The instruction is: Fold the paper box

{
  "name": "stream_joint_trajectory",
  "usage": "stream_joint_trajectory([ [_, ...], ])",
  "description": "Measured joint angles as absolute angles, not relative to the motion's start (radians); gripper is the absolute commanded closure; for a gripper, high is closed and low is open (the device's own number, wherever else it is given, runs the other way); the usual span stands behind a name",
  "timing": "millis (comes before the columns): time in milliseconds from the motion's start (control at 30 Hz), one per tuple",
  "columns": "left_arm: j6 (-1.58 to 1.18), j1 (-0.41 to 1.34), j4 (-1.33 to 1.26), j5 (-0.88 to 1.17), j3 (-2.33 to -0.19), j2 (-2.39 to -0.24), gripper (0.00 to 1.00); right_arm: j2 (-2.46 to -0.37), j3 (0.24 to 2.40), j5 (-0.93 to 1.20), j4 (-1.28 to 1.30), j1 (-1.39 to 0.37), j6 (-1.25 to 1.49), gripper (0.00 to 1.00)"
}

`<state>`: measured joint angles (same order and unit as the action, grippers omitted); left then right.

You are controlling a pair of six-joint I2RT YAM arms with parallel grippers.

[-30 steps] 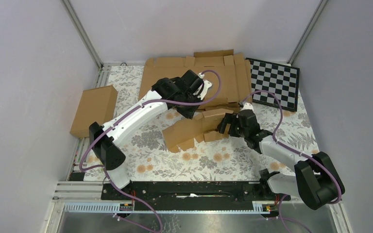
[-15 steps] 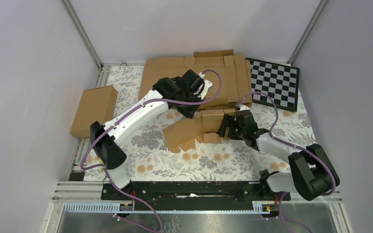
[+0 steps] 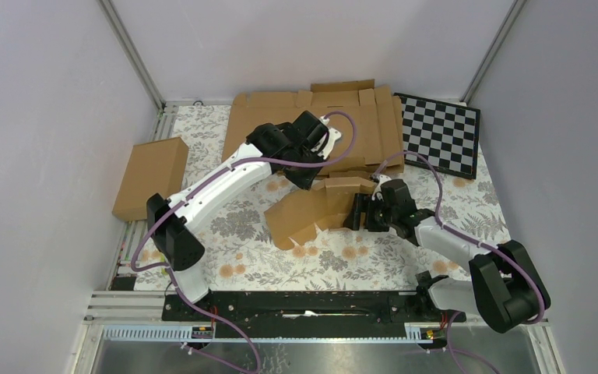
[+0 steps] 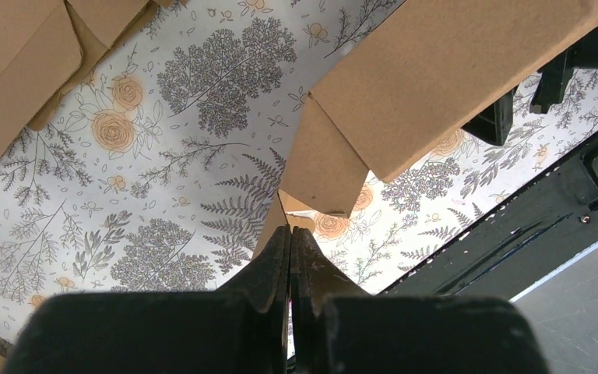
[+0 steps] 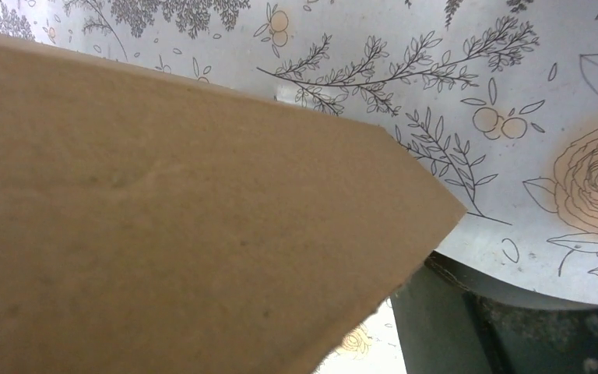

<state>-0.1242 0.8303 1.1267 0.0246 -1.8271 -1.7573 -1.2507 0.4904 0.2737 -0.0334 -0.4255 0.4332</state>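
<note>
Down at the left gripper (image 4: 290,231), the jaws are pressed together, seemingly pinching a thin flap of the paper box (image 3: 315,210), which lies half-formed mid-table (image 3: 241,257). The right gripper (image 3: 360,212) meets its right end; those jaws are open. It looks like light, easily creased card, best gripped by the flaps.

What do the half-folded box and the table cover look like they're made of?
The half-folded box looks like brown cardboard, matte: fibrous surface, creased flaps, thin raw edges. The table cover looks like smooth printed cloth or vinyl with a floral pattern; which one is unclear.
</note>
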Motion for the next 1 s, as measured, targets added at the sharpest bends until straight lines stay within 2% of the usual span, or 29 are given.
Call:
stream_joint_trajectory([
  [300, -0.147, 0.83, 1.127, 0.058, -1.848, -1.769, 1.0, -1.248, 0.469, 0.316, -0.035, -0.426, 0.447, 0.32],
  [533, -0.226, 0.815, 1.106, 0.156, -1.848, -1.768, 1.0, -1.192, 0.395, 0.334, -0.082, -0.425, 0.511, 0.34],
  [700, -0.287, 0.789, 1.043, 0.232, -1.795, -1.742, 0.89, -1.157, 0.342, 0.342, -0.13, -0.426, 0.571, 0.17],
  [767, -0.303, 0.78, 1.026, 0.248, -1.772, -1.732, 0.85, -1.151, 0.338, 0.346, -0.143, -0.426, 0.583, 0.16],
  [833, -0.311, 0.776, 1.015, 0.256, -1.756, -1.726, 0.81, -1.147, 0.335, 0.35, -0.145, -0.426, 0.593, 0.19],
  [933, -0.321, 0.77, 1.001, 0.266, -1.726, -1.718, 0.53, -1.142, 0.332, 0.352, -0.146, -0.426, 0.603, 0.24],
  [1000, -0.314, 0.768, 0.997, 0.269, -1.712, -1.714, 0.41, -1.142, 0.332, 0.352, -0.148, -0.426, 0.609, 0.26],
])
